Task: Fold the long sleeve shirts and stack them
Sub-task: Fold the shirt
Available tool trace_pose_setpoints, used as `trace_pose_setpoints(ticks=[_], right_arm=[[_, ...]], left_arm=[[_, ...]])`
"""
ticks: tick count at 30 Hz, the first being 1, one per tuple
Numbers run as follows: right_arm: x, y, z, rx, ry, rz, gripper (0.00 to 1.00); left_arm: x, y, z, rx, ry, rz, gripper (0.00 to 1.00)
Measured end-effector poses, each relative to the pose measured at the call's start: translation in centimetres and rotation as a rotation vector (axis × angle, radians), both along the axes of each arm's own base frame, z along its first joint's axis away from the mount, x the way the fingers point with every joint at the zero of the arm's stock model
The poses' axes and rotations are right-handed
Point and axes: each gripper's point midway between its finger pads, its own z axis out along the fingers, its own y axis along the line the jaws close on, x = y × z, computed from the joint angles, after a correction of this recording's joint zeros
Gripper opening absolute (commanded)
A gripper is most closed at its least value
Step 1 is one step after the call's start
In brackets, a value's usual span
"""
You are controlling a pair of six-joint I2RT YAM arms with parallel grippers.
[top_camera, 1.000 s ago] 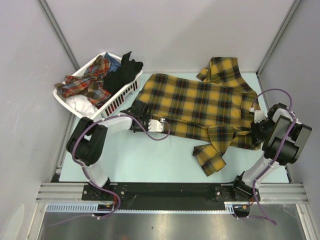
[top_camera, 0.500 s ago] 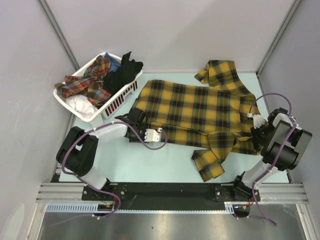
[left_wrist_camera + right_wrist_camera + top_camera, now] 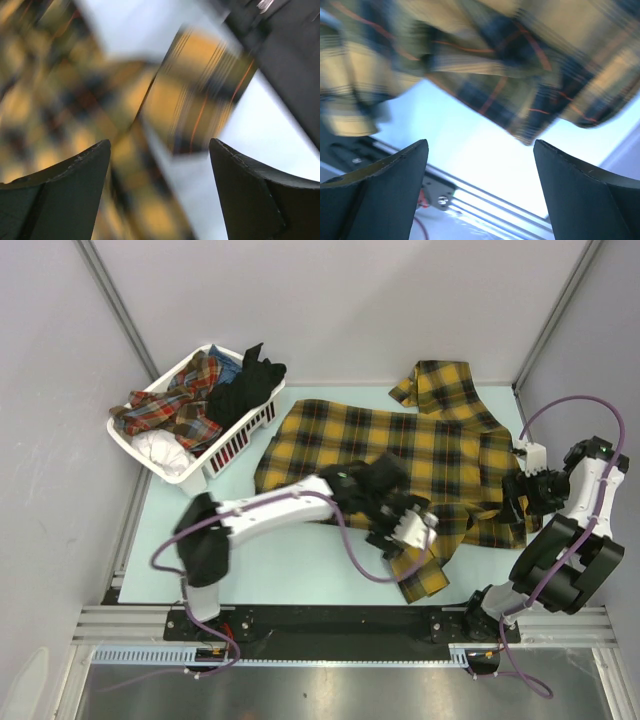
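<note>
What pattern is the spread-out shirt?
The shirt is mustard-yellow and black plaid, clearest in the top external view.

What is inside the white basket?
The basket holds a red checked shirt, black clothes, something white and a bit of blue. Whatever lies beneath them is hidden.

table [image 3: 280, 565] — pale green | plaid shirt [image 3: 400, 440] spread out, centre-right | white basket [image 3: 238, 440] — far-left corner

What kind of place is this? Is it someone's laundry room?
Probably not a home. It looks like a robot test booth: two robot arms bolted to a metal rail, bare grey walls around a table, and a plaid shirt and basket of clothes, likely for practice.
</note>
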Motion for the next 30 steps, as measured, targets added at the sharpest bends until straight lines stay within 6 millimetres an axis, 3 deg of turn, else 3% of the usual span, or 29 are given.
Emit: trace_pose_setpoints(ticks=[1, 4, 8, 10, 14, 15, 18, 21, 24, 26, 30], right_arm=[[-0.1, 0.6, 0.2, 0.021, 0.000, 0.004, 0.91], [-0.1, 1.8, 0.4, 0.070, 0.000, 0.013, 0.91], [-0.1, 2.5, 0.5, 0.108, 0.000, 0.006, 0.91], [0.0, 2.7, 0.5, 0.124, 0.006, 0.003, 0.90], [0.0, 2.9, 0.4, 0.143, 0.011, 0.003, 0.89], [0.0, 3.0, 0.5, 0.146, 0.010, 0.005, 0.88], [0.1, 3.3, 0.7, 0.161, 0.003, 0.010, 0.83], [0.4, 3.7, 1.0, 0.182, -0.012, 0.018, 0.82], [0.9, 4.1, 1.5, 0.208, -0.041, 0.024, 0.81], [1.5, 4.4, 2.0, 0.230, -0.071, 0.025, 0.81], [3.7, 5.1, 4.2, 0.290, -0.178, 0.022, 0.74]], left_arm=[[-1.6, -1.8, -0.6, 0.005, 0.016, -0.059, 0.86], [-5.3, -4.6, -3.6, 0.056, 0.058, -0.181, 0.89], [-8.6, -4.7, -8.4, 0.168, 0.089, -0.280, 0.90], [-9.5, -4.7, -10.4, 0.212, 0.093, -0.313, 0.83], [-10.2, -4.6, -13.7, 0.278, 0.080, -0.340, 0.52], [-10.0, -4.5, -14.1, 0.288, 0.074, -0.338, 0.31], [-9.4, -4.6, -14.3, 0.285, 0.062, -0.323, 0.00], [-8.5, -4.7, -13.8, 0.251, 0.048, -0.274, 0.00], [-7.2, -4.0, -11.7, 0.205, 0.074, -0.173, 0.00], [-5.4, -4.0, -8.9, 0.134, 0.102, -0.059, 0.00], [0.8, -4.3, -0.2, -0.095, 0.215, 0.294, 0.00]])
